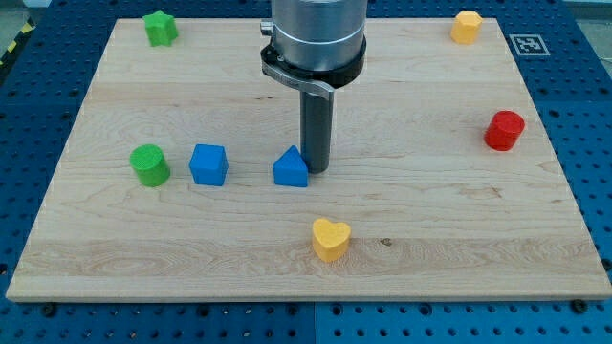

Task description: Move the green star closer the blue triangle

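The green star (161, 28) lies near the board's top left corner. The blue triangle (291, 168) lies near the board's middle, a little below centre. My tip (316, 170) stands right against the blue triangle's right side, far from the green star, which is up and to the left.
A blue cube (208, 164) and a green cylinder (150, 165) lie left of the triangle. A yellow heart (331, 239) lies below it. A red cylinder (504, 130) is at the right, a yellow block (466, 27) at the top right. The wooden board (430, 239) ends in blue table.
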